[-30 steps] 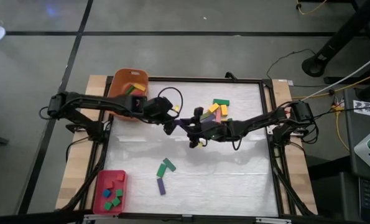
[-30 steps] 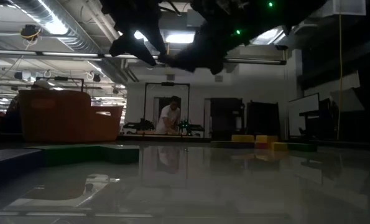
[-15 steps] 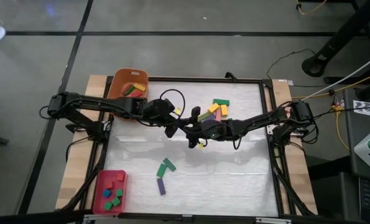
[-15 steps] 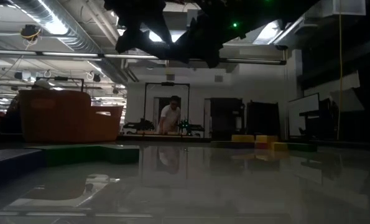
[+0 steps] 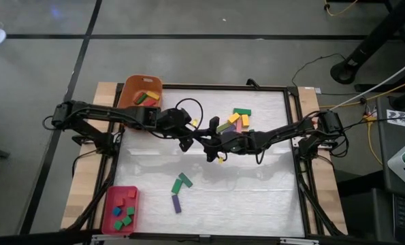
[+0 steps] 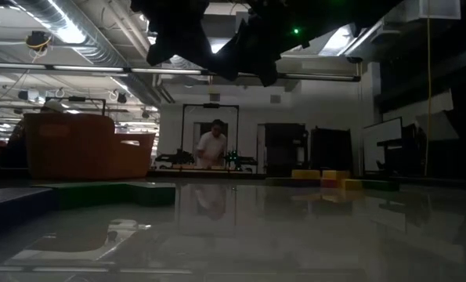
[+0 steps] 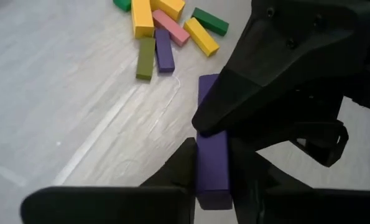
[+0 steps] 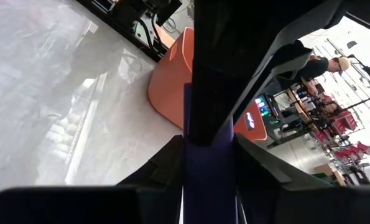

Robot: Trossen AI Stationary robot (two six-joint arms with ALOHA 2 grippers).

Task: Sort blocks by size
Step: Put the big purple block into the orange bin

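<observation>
We observe the left tool (image 7: 212, 180) and right tool (image 8: 209, 162) both gripping one purple block (image 7: 212, 155) above the surface (image 5: 256, 190).

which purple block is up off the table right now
The purple bar pinched between both end effectors, left and right, in mid-air. The purple block near the table's front lies flat, and another lies flat in the pile.

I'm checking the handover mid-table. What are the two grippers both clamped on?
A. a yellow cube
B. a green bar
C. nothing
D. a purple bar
D: in the left wrist view the purple bar sits between the left gripper fingers while the right gripper pinches its other end above the table.
</observation>
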